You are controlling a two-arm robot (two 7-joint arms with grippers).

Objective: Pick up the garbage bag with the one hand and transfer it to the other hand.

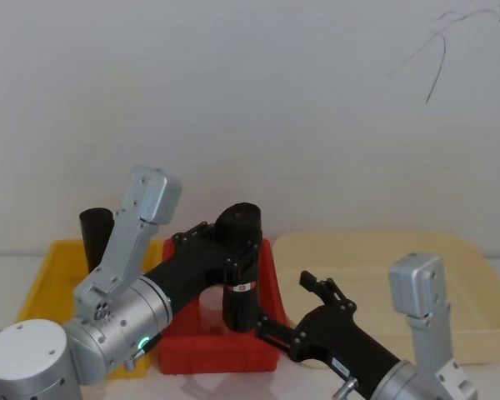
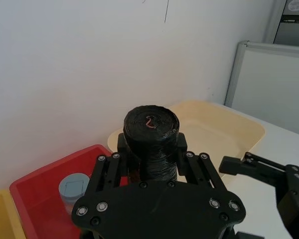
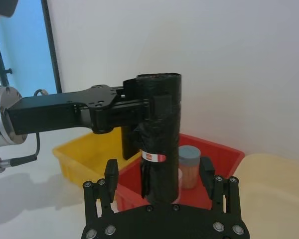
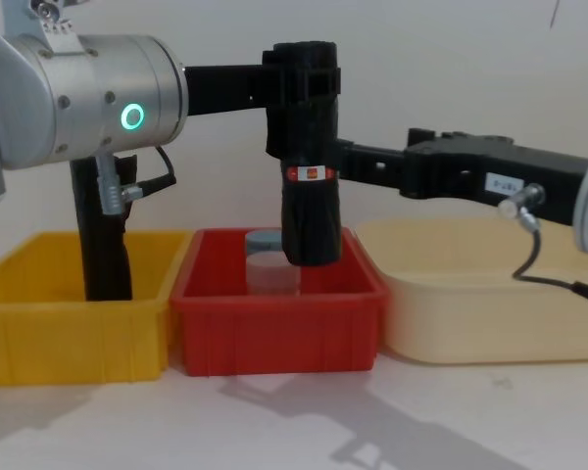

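**Handover over the bins.** One garbage bag (image 4: pixel 311 211) hangs upright over the red bin (image 4: pixel 274 323), pinched near its top by the left claw (image 4: pixel 304 93). The right claw (image 3: pixel 158 167) is spread wide and is still short of the roll, to its right. Three containers stand on the bench (image 4: pixel 294 421): the yellow bin (image 4: pixel 69 323) at 9 o'clock of the red, the cream tray (image 4: pixel 490 323) at 3 o'clock. One jar (image 4: pixel 269 269) is partly hidden behind the roll.

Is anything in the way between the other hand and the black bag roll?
No, nothing visible. The open right gripper sits close beside the garbage bag, which the left gripper holds upright above the red bin.
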